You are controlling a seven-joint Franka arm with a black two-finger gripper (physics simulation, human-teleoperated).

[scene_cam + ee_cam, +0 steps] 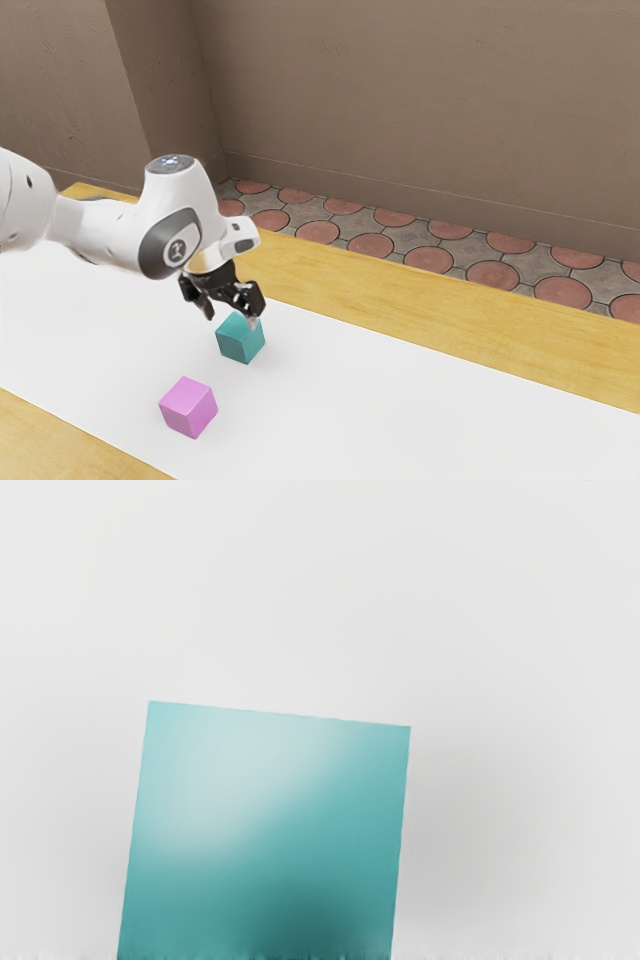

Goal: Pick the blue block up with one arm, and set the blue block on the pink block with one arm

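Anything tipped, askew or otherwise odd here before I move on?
Nothing stands out. The blue block, more teal in shade, and the pink block both sit flat on the white mat, apart from each other. The gripper is just above the blue block, open.

You were working in a plain indoor room, rendered by a simulator and furnished as a bare work station. A long wooden table (480, 320) ran from near left to far right, with a white sheet (400, 410) laid along its top; the wrist view showed that same white surface (320, 580). Beyond the table's far edge lay a floor (420, 240) of round reddish stones set in grey. Brown plastered walls (420, 90) met in a corner (205, 80) at far left, with a low skirting (450, 195) at their foot.
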